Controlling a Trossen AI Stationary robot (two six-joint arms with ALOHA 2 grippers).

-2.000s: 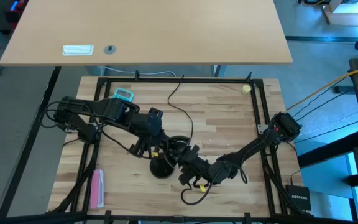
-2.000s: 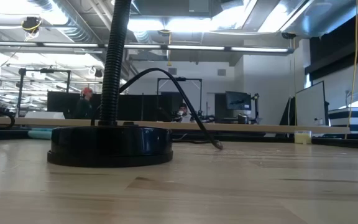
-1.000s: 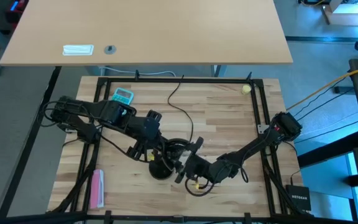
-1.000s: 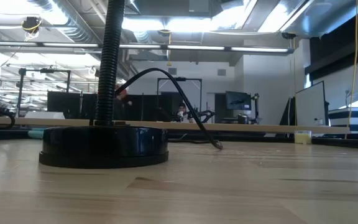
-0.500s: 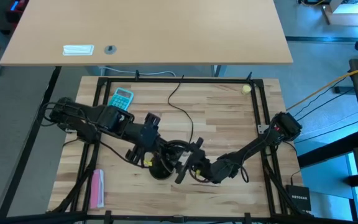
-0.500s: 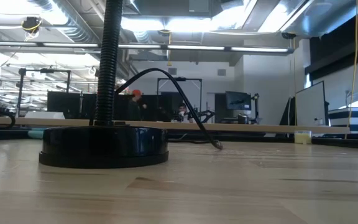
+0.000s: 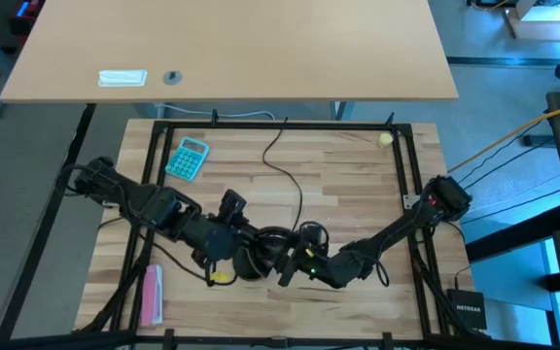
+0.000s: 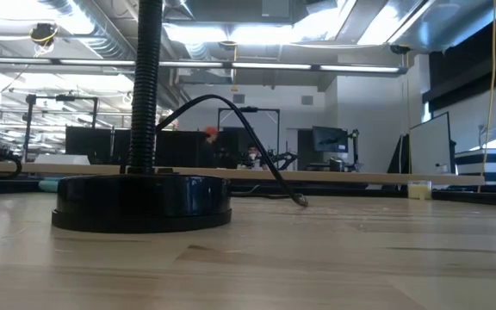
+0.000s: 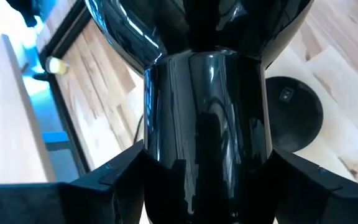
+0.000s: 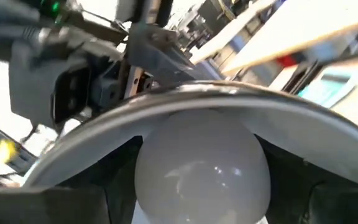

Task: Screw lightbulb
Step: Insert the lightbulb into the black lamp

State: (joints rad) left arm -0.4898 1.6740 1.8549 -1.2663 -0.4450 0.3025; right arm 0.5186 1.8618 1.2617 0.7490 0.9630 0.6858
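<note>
The black desk lamp stands on its round base [image 8: 140, 202] near the table's front middle, and its ribbed gooseneck [image 8: 149, 86] rises out of the low view. Its glossy black shade and socket housing [image 9: 207, 124] fill the left wrist view. My left gripper [image 7: 236, 248] is shut on that housing. My right gripper [image 7: 292, 261] is shut on the white frosted lightbulb [image 10: 201, 165], which sits at the mouth of the shade, whose pale inner rim [image 10: 185, 102] arches over it. The bulb's screw base is hidden. My left gripper pinches the lamp's black socket housing [image 9: 160, 162] between its two fingers [image 9: 107, 180], one on each side. The fingers slant down from the table's left and lie across it. The lamp stands on its base. My right gripper holds the bulb's round globe [image 10: 160, 180] between its two fingers [image 10: 73, 199], coming from the table's right toward the shade's mouth. The bulb is clear of the table; the shade hides its screw end.
The lamp's black cord [image 7: 282, 165] runs toward the far edge. A teal calculator [image 7: 187, 158] lies at the far left, a pink flat object [image 7: 151, 295] at the near left, and a small pale yellow cylinder [image 7: 385, 139] at the far right. A black frame borders the table.
My left gripper has gone toward the table's near edge, uncovering the calculator, and taken the lamp head with it; the lamp's base has slid a little to the left in the low view. My right gripper has stayed roughly in place with the bulb.
</note>
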